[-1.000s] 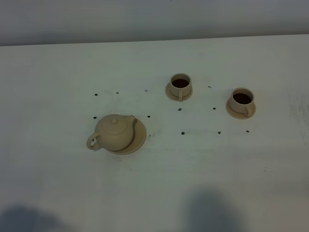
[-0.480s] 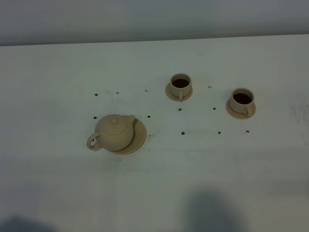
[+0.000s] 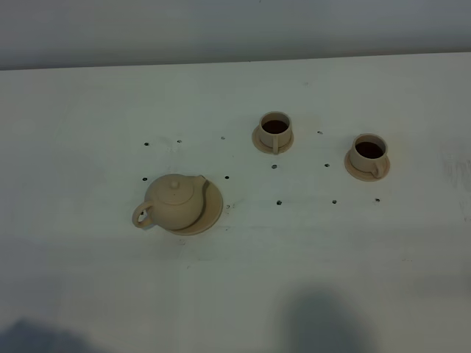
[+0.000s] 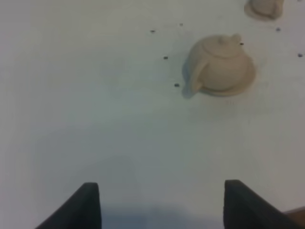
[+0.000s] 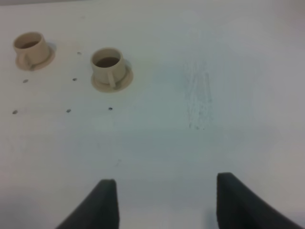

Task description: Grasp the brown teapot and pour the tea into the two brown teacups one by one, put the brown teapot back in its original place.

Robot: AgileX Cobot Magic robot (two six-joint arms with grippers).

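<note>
Your white worktop [image 3: 88, 110] fills the high view, with both arms out of that view. Left of centre, the brown teapot [image 3: 174, 202] sits on its wide saucer [image 3: 213, 208], loop handle to the near left, spout to the far right. The two brown teacups [image 3: 276, 130] stand on small saucers at the far right, apart from each other and well apart from the pot; both hold dark liquid. From that, you can judge pouring and return as done, with only the retreat left.

The left gripper [image 4: 162, 202] has its jaws spread wide over bare worktop, the teapot well ahead of them and untouched. The right gripper [image 5: 167, 200] also has its jaws spread, holding nothing, with the cups far ahead. Draw both arms straight back, clear of the crockery.

Only the dark jaw tips show in the wrist views. How full the cups are, you cannot tell. The pot hides most of its saucer.
</note>
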